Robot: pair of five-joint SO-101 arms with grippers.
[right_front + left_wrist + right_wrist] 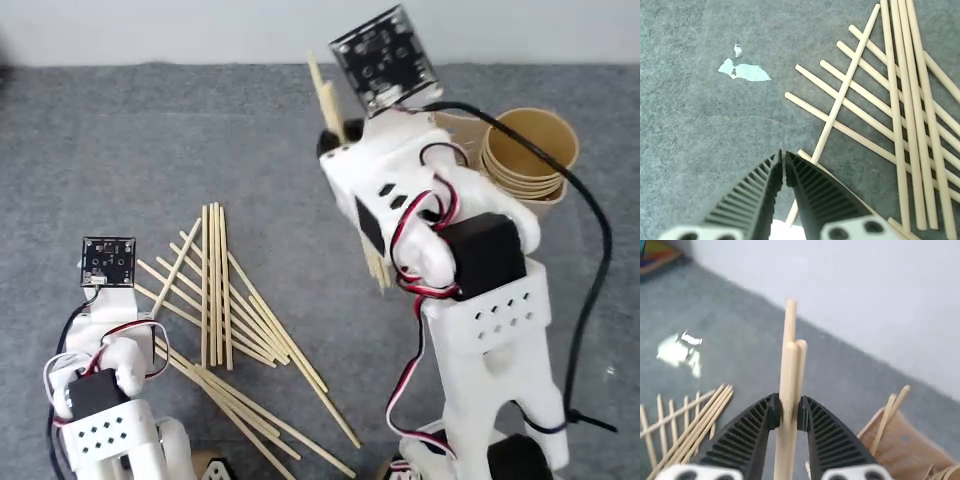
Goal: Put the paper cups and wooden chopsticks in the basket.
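The right claw [788, 412] is clamped on wooden chopsticks [791, 355], upper middle of the high view (paper cups [530, 150] just right). The left claw [783, 159], lower left, is pressed together.

The loose chopsticks [213, 290] lie crossed on the table [120, 150] just ahead of the left jaws, the held chopsticks [790, 365] stand between the right jaws, and the stacked paper cups [530, 150] sit to the right of those jaws.
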